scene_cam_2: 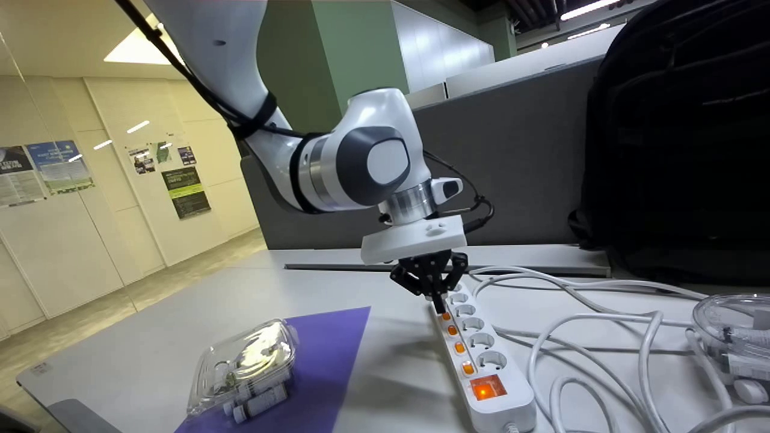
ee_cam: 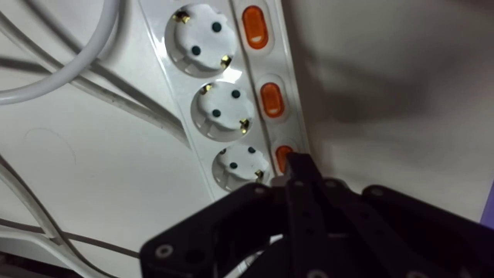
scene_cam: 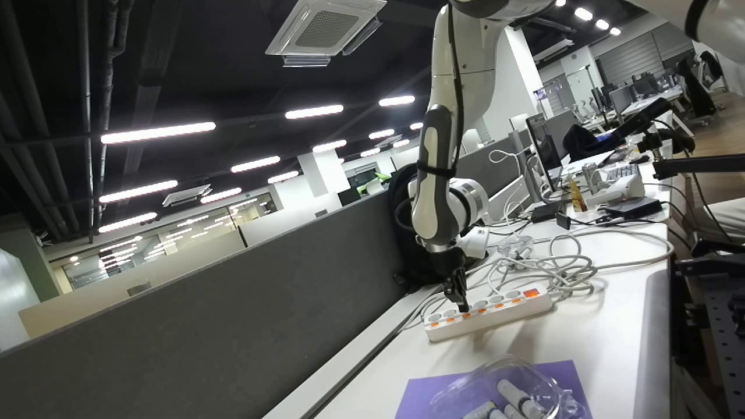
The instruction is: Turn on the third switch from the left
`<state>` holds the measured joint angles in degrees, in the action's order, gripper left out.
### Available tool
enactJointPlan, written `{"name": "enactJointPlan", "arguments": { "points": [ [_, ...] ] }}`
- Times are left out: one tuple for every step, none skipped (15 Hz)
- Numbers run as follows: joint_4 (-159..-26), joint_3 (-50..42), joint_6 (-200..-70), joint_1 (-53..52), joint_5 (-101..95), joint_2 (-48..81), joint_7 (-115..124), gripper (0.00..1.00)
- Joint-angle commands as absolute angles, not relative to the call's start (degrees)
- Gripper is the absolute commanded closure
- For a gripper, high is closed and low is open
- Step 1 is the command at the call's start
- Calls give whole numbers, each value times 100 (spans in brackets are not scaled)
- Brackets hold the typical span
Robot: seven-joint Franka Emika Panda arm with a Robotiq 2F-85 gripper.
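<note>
A white power strip [scene_cam: 489,321] lies on the desk with a row of orange switches beside round sockets. It also shows in an exterior view [scene_cam_2: 499,385] and the wrist view [ee_cam: 185,112]. Its larger main switch [scene_cam_2: 488,388] glows orange-red at the cable end. My gripper [scene_cam: 463,307] points down with its fingers together and nothing between them. The fingertips [scene_cam_2: 440,309] are at the third small switch [scene_cam: 466,315] from the left end. In the wrist view the tip [ee_cam: 303,164] partly covers this switch [ee_cam: 282,156]. I cannot tell whether it touches or presses it.
Grey-white cables [scene_cam_2: 577,337] loop beside the strip. A clear container [scene_cam_2: 246,367] with white tubes stands on a purple sheet [scene_cam_2: 337,343]. Another clear container [scene_cam_2: 737,331] sits among the cables. A grey partition [scene_cam: 279,291] and a black backpack [scene_cam_2: 680,144] stand behind the desk.
</note>
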<state>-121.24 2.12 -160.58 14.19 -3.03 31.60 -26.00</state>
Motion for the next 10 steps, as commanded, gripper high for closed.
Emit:
{"name": "enactJointPlan", "arguments": {
  "points": [
    [-11932,362,-15844,1607,-153,3224,-2582,100],
    [-11890,373,-15824,1628,-116,3251,-2585,100],
    [-11854,345,-15830,1618,-124,3279,-2559,100],
    [-11795,313,-15818,1607,-146,3327,-2537,100],
    [-11735,284,-15805,1594,-171,3377,-2519,100],
    [-11656,269,-15758,1584,-200,3445,-2527,100],
    [-11594,280,-15711,1583,-210,3504,-2554,100],
    [-11544,281,-15666,1571,-226,3546,-2566,100],
    [-11497,280,-15644,1554,-246,3588,-2572,100],
    [-11466,283,-15625,1533,-270,3611,-2583,100]
  ]
}}
